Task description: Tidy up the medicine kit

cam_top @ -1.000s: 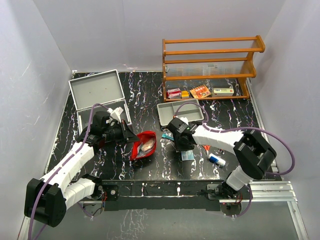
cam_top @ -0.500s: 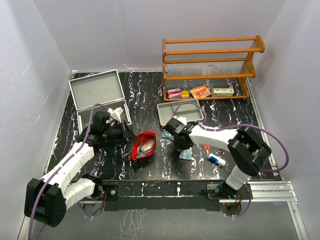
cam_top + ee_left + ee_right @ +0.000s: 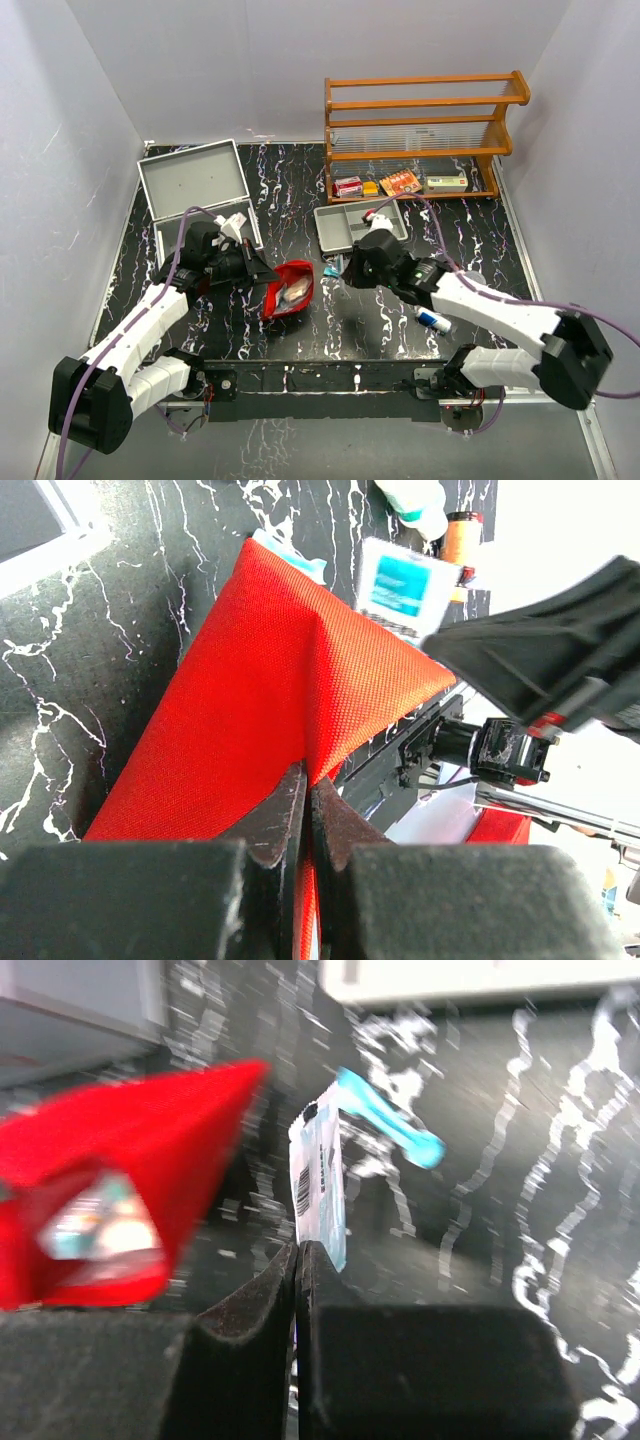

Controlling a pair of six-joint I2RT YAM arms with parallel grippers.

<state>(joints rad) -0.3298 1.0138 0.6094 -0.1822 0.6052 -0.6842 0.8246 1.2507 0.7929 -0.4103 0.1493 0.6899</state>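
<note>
Medicine kit (image 3: 195, 180) open left of red pouch (image 3: 290, 290); left gripper (image 3: 307, 800) pinches pouch edge; right gripper (image 3: 298, 1260), beside pouch, pinches pale packet (image 3: 322, 1190).

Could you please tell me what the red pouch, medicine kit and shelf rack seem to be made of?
The red pouch looks like matte woven fabric, weave visible; the medicine kit probably metal, dull silver-grey; the shelf rack apparently wood, glossy orange-brown.
</note>
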